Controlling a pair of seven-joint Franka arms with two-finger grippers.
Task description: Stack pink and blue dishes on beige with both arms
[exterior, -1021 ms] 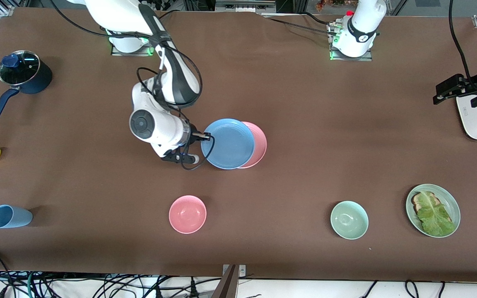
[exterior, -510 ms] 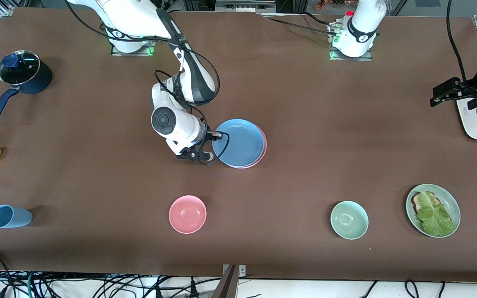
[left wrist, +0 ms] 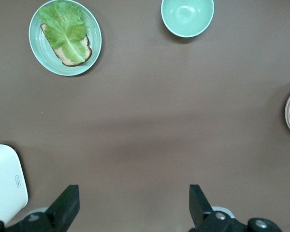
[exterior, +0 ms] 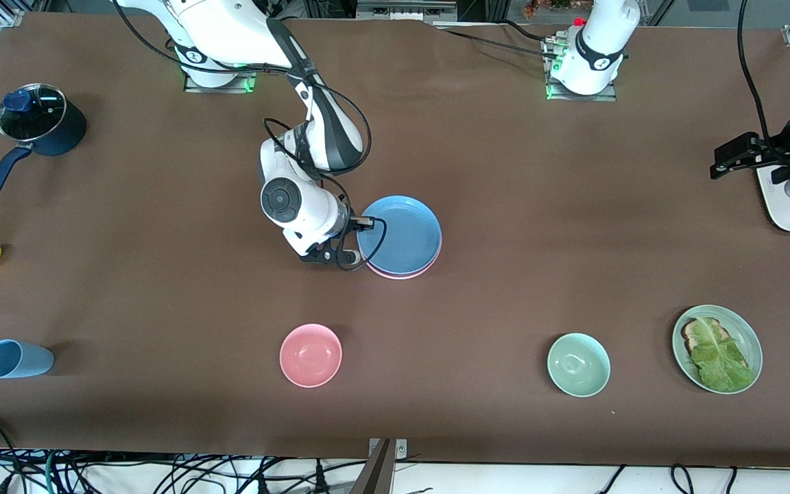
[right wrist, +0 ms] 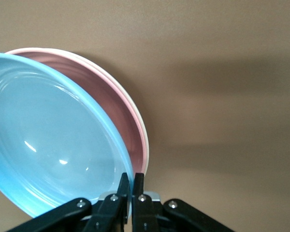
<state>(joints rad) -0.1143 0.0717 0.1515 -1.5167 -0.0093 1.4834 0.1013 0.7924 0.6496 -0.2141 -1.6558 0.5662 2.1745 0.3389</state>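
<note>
blue plate (exterior: 400, 234) carried over pink plate (exterior: 398, 273), nearly covering it

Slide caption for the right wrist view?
Right end effector pinches the blue plate rim, tilted over the pink plate.

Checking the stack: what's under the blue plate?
The pink plate, with a cream rim just showing below it. The right gripper grips the blue plate; most of what's underneath is covered.

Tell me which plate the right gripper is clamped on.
The blue plate: the right gripper pinches its rim. It sits over the pink plate; the green plate holding lettuce lies untouched.
</note>
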